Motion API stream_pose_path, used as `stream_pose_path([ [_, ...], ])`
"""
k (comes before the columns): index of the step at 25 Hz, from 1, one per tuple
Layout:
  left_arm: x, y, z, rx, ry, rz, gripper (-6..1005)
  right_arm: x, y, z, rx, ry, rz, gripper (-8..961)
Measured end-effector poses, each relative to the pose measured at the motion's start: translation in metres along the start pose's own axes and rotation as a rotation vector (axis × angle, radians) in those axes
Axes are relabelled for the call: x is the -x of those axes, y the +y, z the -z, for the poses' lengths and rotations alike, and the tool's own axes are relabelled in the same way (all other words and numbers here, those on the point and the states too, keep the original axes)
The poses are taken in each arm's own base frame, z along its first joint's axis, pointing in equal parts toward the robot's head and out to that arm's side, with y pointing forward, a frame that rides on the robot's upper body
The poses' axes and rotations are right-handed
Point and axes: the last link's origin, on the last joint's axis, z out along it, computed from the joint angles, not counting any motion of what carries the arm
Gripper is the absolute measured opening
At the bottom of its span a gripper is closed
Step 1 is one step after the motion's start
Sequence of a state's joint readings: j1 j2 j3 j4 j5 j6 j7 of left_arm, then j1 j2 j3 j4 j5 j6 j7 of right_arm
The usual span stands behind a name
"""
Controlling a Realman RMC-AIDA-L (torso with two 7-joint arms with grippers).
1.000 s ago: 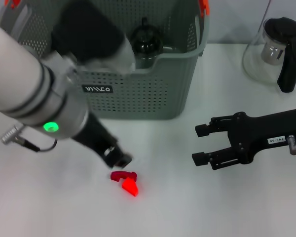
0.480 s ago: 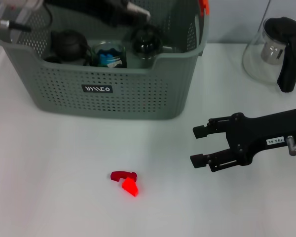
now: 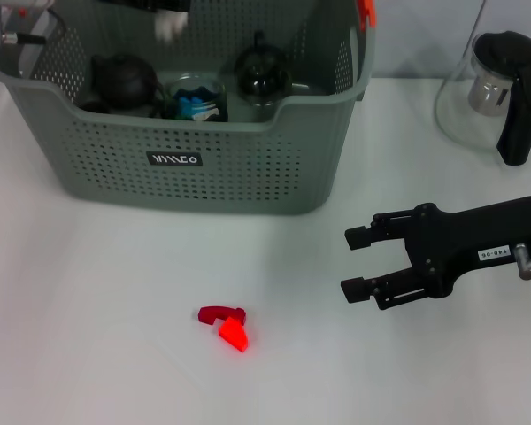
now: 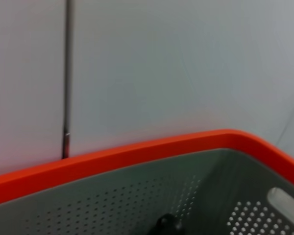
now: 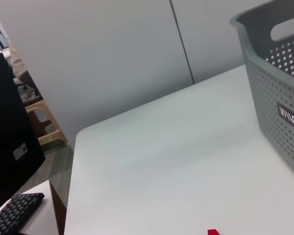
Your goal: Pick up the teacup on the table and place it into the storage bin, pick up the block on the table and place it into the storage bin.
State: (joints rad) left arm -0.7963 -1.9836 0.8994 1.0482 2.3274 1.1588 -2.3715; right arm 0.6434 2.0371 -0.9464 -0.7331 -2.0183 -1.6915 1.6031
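1. The storage bin stands at the far left of the table; inside it sit two dark round teapots and a glass cup — all well below the rim.
2. The block, red, lies on the table in front of the bin, well apart from it.
3. The right gripper hovers low to the right of the block — jaws apart, holding nothing.
4. The left gripper is above the bin's far side, mostly out of frame; I cannot tell how its jaws stand.
5. A glass pitcher stands at the far right.
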Motion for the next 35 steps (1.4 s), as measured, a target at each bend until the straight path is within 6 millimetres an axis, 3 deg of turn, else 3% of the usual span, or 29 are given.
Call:
stream_pose_path([
  [3,0.002,-0.001,0.001,-0.006,0.001,-0.012,513,0.001,0.0,0.001,-0.001,0.002,-0.001,864],
  [7,0.007,0.005,0.021,0.016,0.078,-0.081,645,0.003,-0.001,0.001,0.001,0.004,0.003,865],
  [12,0.029,0.031,0.056,0.195,0.222,-0.137,867,0.006,-0.002,0.002,0.002,0.016,0.007,865],
  [16,0.057,0.061,0.081,0.435,0.316,-0.194,898,0.01,-0.002,0.003,0.025,0.038,0.011,864],
  [20,0.081,0.076,0.091,0.565,0.299,-0.223,929,0.012,-0.002,0.001,0.047,0.096,0.005,864],
  [29,0.135,0.082,0.1,0.738,0.194,-0.256,952,0.012,-0.001,-0.026,0.106,0.218,-0.005,865],
  [35,0.169,0.079,0.102,0.724,0.049,-0.287,952,0.01,-0.001,-0.051,0.102,0.286,0.006,865],
])
